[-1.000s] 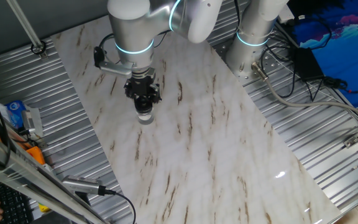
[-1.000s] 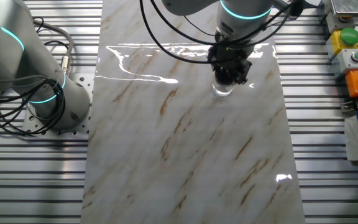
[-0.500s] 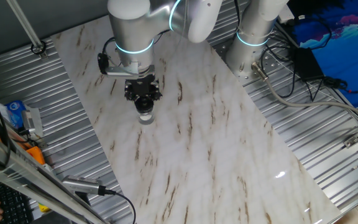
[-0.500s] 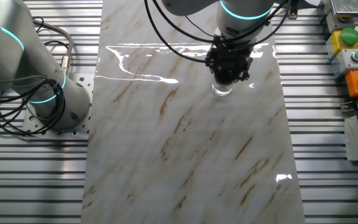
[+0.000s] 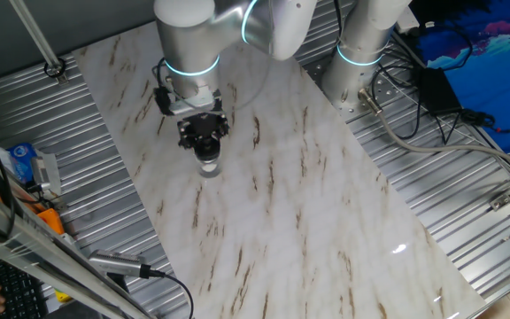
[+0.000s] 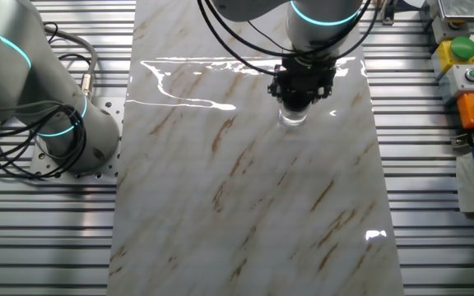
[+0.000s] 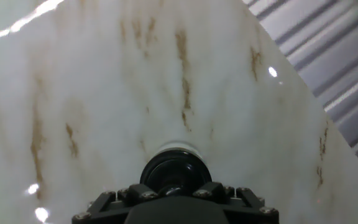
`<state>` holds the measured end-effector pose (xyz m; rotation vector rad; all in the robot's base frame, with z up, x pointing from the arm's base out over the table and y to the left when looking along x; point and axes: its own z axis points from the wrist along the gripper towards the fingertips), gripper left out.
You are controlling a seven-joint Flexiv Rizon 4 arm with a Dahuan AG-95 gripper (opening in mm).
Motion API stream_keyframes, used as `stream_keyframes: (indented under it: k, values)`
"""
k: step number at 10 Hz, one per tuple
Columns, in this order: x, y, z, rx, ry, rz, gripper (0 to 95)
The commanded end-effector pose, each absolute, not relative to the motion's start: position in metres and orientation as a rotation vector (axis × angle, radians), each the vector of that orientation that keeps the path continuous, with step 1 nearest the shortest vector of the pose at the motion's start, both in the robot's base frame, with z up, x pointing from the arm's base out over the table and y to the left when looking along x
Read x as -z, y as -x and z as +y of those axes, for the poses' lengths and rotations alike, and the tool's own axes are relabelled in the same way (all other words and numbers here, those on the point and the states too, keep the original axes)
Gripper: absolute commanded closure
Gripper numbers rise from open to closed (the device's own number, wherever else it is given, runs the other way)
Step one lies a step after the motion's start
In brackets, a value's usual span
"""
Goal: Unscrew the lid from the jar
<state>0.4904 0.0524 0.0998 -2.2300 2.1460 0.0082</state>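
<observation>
The small clear glass jar (image 5: pixel 208 166) stands upright on the marble tabletop (image 5: pixel 273 204), in its far left part. My gripper (image 5: pixel 204 147) points straight down over it and is shut on the black lid (image 7: pixel 174 169) on top of the jar. In the hand view the two fingers flank the lid, and the jar's pale glass rim (image 7: pixel 176 148) shows just beyond it. In the other fixed view the jar (image 6: pixel 293 120) shows under the gripper (image 6: pixel 298 100); the lid shows between the fingers there.
A second robot base (image 5: pixel 361 53) stands at the table's far right edge with cables (image 5: pixel 414 115) beside it. Ribbed metal surrounds the marble board. A button box (image 6: pixel 467 66) and small items sit at the right in the other fixed view.
The wrist has turned about its vertical axis over the jar; the bracket on its side swung round from the left toward the front. The jar has stayed in place.
</observation>
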Motion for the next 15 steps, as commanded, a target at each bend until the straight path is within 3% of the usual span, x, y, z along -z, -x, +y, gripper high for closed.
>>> stream_keyframes:
  k: [1,9,15]
  values:
    - [-0.101,-0.491,0.053,0.04,2.577,1.711,95.0]
    - [-0.107,-0.502,0.049,0.185,2.936,0.92,95.0]
    - [-0.109,-0.505,0.048,0.17,2.943,0.908,95.0]
